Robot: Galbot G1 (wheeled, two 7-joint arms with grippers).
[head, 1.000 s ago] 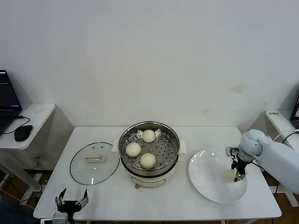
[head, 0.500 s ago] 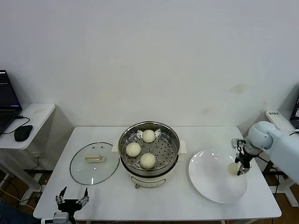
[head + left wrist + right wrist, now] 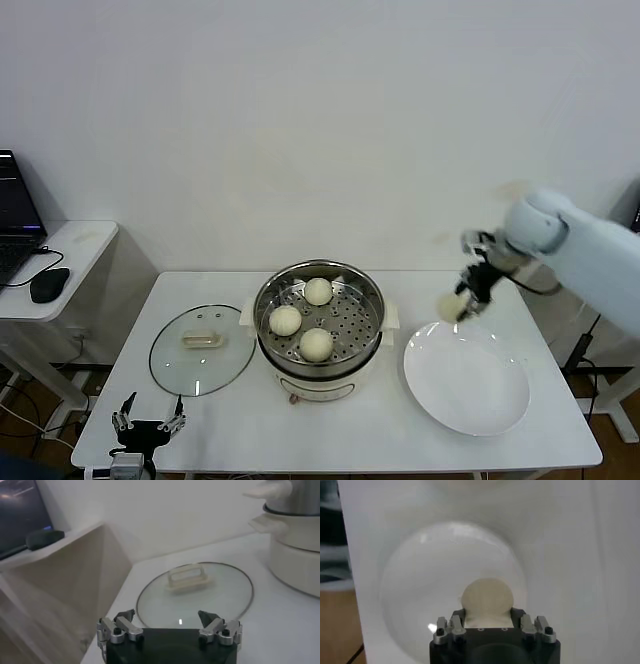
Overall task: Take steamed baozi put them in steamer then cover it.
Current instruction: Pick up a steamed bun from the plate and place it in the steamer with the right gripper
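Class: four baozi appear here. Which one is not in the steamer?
The baozi gripped in the right claw, lifted above the white plate. The other three rest on the steamer tray.

tbl [image 3: 400, 425]: white | on it: cover [image 3: 202, 348], steamer [image 3: 320, 335], plate [image 3: 466, 377]

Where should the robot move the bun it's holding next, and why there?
Probably sideways toward the steamer, to hover over the bare part of its tray. The right gripper is shut on the last baozi, lifted above the white plate. Three buns sit in the steamer, and the glass cover lies on the table.
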